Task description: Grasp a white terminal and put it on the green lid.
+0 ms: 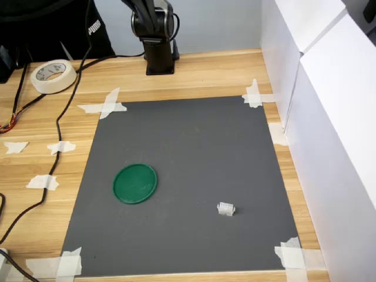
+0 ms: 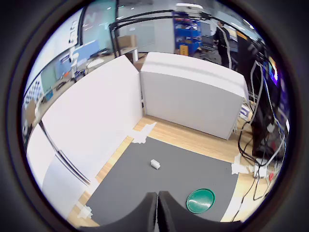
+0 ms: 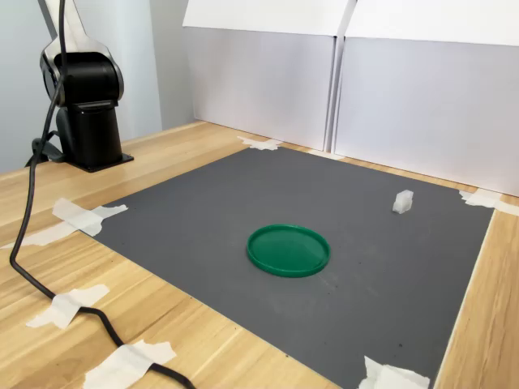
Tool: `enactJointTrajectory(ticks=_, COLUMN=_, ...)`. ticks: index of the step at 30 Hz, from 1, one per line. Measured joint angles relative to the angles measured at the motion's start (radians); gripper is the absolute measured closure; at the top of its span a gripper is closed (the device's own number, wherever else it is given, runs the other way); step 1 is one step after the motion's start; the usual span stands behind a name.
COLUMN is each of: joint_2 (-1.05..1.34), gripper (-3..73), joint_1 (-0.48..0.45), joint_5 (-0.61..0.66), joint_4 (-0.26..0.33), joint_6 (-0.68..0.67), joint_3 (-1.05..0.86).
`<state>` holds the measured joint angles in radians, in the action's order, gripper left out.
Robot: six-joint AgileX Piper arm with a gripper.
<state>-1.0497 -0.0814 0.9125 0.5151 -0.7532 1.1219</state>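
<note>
In the first exterior view, a dark grey mat (image 1: 194,176) lies taped at its corners to a wooden table (image 1: 205,73). The green lid (image 1: 135,183) rests flat on the mat toward the first exterior view's left, and the white terminal (image 1: 226,208) sits on the mat well apart from it, toward the first exterior view's lower right. The black base of the arm (image 1: 157,41) stands on the table beyond the mat's far edge, a roll of white tape (image 1: 53,76) lies at the far left, black cables (image 1: 56,135) trail along the left side, and white panels (image 1: 329,117) wall off the right.

In the wrist view, the tool (image 2: 158,212) hangs high above the mat, its two dark fingers (image 2: 145,215) pressed nearly together with only a thin slit between them, and nothing is held. The white terminal (image 2: 155,164) lies on the mat (image 2: 159,183) in open space, and the green lid (image 2: 201,200) lies apart from it near the mat's edge.

In the second exterior view, the green lid (image 3: 288,250) sits near the middle of the mat (image 3: 243,211), the white terminal (image 3: 402,201) stands beyond it toward the second exterior view's right, close to the white panels (image 3: 365,89), and the arm's base (image 3: 85,105) stands at the far left.
</note>
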Motion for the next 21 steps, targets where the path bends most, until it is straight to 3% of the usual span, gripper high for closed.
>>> enactJointTrajectory(ticks=7, joint_2=-0.148, gripper=71.1, joint_1=0.208, joint_5=0.005, joint_4=-0.161, joint_6=0.144, joint_3=0.099)
enactJointTrajectory(ticks=13, joint_2=-0.307, gripper=71.1, joint_1=0.295, joint_5=-0.027, joint_4=-0.169, joint_6=0.168, joint_3=0.163)
enactJointTrajectory(ticks=21, joint_2=-0.501, gripper=70.6, joint_1=0.302, joint_5=-0.042, joint_4=-0.183, joint_6=0.093, joint_3=0.304)
